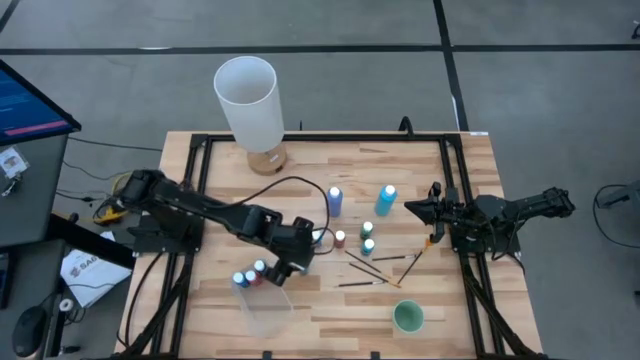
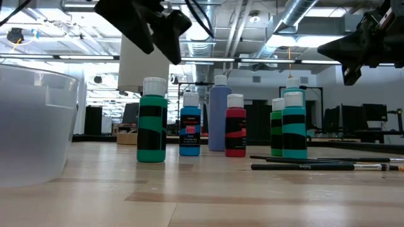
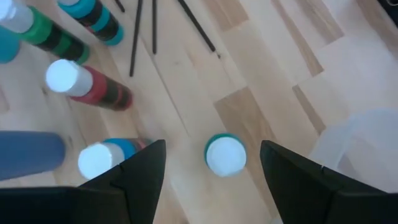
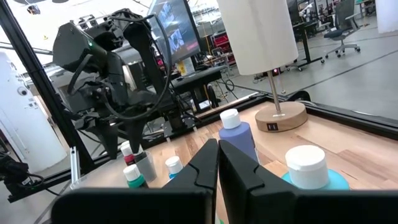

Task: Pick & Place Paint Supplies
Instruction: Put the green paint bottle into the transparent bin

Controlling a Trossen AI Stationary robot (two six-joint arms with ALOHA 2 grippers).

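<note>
Pale wooden planks make up the table [image 1: 330,310], framed by black rails and set on a grey floor.

At its centre-left the left gripper [image 1: 283,262] hangs above the boards with its jaws spread wide and nothing between them. In the left wrist view a teal bottle [image 3: 225,155] with a white cap stands directly below the gap, touched by neither dark finger [image 3: 144,171]. A small blue bottle [image 3: 102,157] stands just beside one finger, and a red bottle [image 3: 87,86] a little farther out. In the high view this cluster sits beneath the gripper and just to its right, and a clear plastic container [image 1: 265,308] lies at about 6 o'clock, near the table's front edge.

At about 2 o'clock from the left gripper stands a tall blue bottle [image 1: 334,201], with the small blue bottle [image 1: 340,239] between the two. Farther toward 3 o'clock stand a taller teal-blue bottle [image 1: 386,199] and two small green bottles [image 1: 367,237]. Several thin dark brushes [image 1: 368,270] lie flat on the boards below those bottles, fanned out and crossing one another.

The right gripper [image 1: 412,207] waits over the table's right side, jaws pressed together and empty, pointing toward the bottles.

A small green cup [image 1: 407,317] sits at about 5 o'clock from the table's centre, near the front edge. A tall white cylinder [image 1: 248,100] on a round wooden base stands at about 11 o'clock, by the back rail.
</note>
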